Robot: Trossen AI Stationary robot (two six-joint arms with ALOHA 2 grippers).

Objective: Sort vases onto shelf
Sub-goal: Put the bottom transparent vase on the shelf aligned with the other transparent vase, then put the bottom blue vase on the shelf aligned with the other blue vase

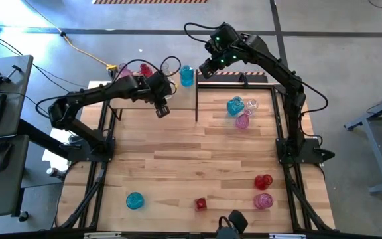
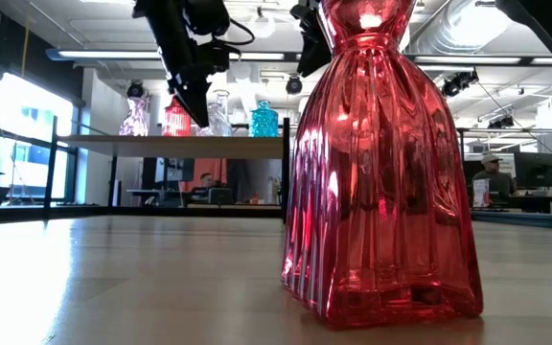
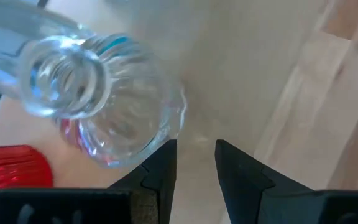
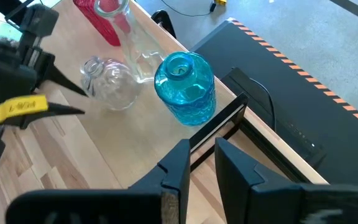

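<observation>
Vases all over the place here, so quick rundown from my side. My left gripper [image 1: 164, 110] is hanging above the shelf [image 1: 184, 98], just beside the round clear vase [image 3: 98, 99] that stands on it. Fingers [image 3: 160, 168] are parted by a narrow gap with nothing between them, so I'm not holding anything there.

My right gripper [image 4: 201, 163] is up over the shelf's far right corner, right by the teal vase [image 4: 185, 87]. Those fingers also sit a slim gap apart and empty.

On the shelf there's a row along the far edge: a pinkish vase [image 2: 134, 115] at the left end, a red vase [image 2: 177, 117] next, a tall clear one with a round clear one in front of it, then the teal one at the right end. All five look upright from the low view.

Down on the tabletop [image 1: 178, 172], to the right of the shelf, there's a little cluster: a blue vase [image 1: 235, 106], a clear one [image 1: 251, 104] and a pink vase [image 1: 243, 121], close together; whether they touch I can't tell. Near the front edge, right side, a red vase [image 1: 263, 181] and another pink vase [image 1: 262, 200] sit just beside each other. A small red vase [image 1: 200, 204] is front and centre, standing upright, and a teal vase [image 1: 134, 200] is well apart to its left.
</observation>
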